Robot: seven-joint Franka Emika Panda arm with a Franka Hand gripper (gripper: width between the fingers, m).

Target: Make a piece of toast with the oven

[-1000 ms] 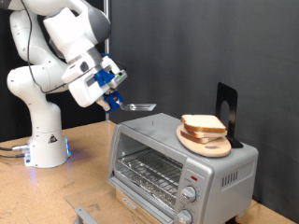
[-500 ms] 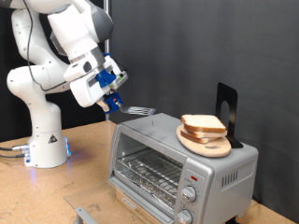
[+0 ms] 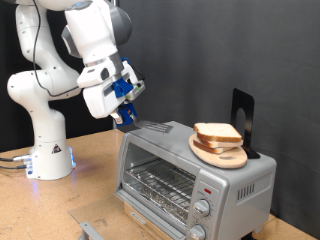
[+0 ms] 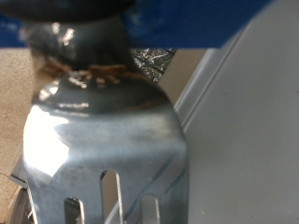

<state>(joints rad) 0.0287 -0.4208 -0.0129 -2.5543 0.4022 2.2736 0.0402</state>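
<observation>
Toast [image 3: 217,132] on wooden plate [image 3: 212,152] atop oven [image 3: 190,175]; gripper [image 3: 126,112] clenched on spatula [image 3: 152,127].

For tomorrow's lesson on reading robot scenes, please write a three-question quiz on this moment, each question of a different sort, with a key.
1. True or false: the gripper holds a metal spatula.
2. Where is the bread? A) inside the oven B) on a wooden plate atop the oven C) on the table
3. Fill in: the spatula's blade is over the oven's ____.

Key: 1 true; 2 B; 3 top.
</observation>
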